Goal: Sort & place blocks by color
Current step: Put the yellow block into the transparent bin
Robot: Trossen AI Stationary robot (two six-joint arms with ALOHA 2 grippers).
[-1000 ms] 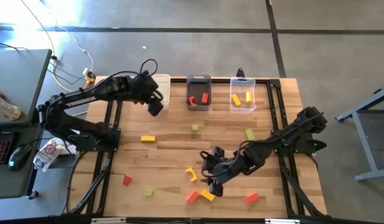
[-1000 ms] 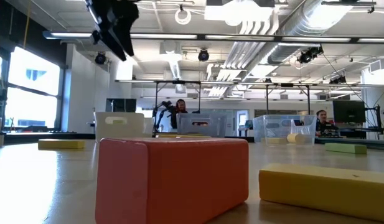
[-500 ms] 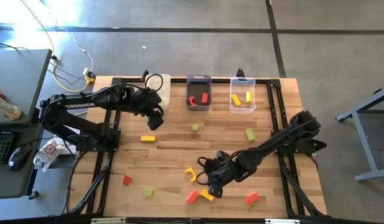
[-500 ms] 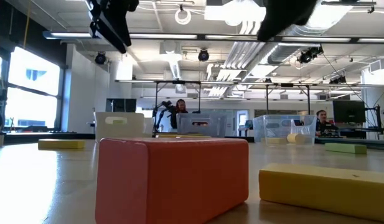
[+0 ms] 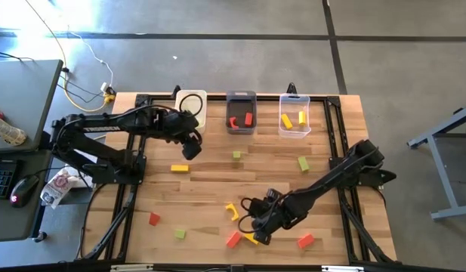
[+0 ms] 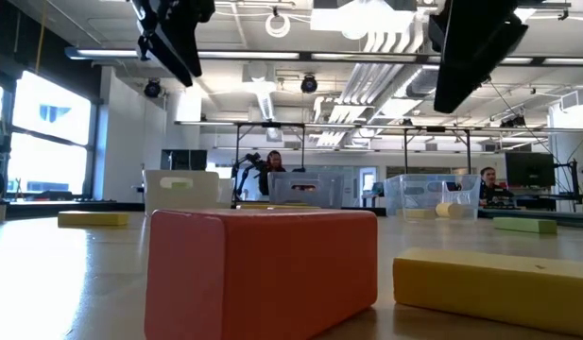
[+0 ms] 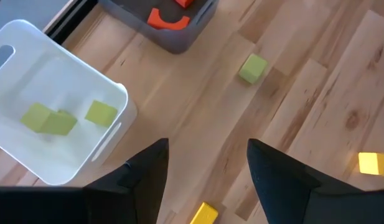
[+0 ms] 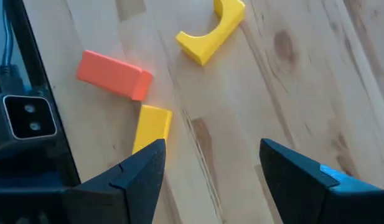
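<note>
Loose blocks lie flat on the wooden table: a yellow bar [image 5: 180, 168], a green cube [image 5: 237, 155], a green bar [image 5: 303, 163], a red cube [image 5: 154, 219], a green piece [image 5: 179, 234], and a red block [image 5: 306, 241]. My right gripper [image 5: 255, 227] hangs open over a yellow bar [image 8: 151, 127], with a red block [image 8: 114, 74] and a yellow angled piece [image 8: 213, 31] close by. My left gripper [image 7: 207, 144] is open and empty, in the air just nearer than the white bin [image 7: 111, 93], which holds green blocks [image 7: 48, 118].
Three bins stand along the far edge: the white bin [image 5: 192, 106], the dark grey bin [image 5: 241, 113] with red pieces, and the clear bin [image 5: 294, 117] with yellow pieces. In the low view the red block [image 6: 263, 274] and yellow bar [image 6: 494, 288] sit right before the camera. People sit in the room behind.
My right gripper has come down and toward the near edge, over the yellow bar and red block, entering the low view from above. My left gripper has drawn back from over the white bin toward the near edge. No block has moved.
</note>
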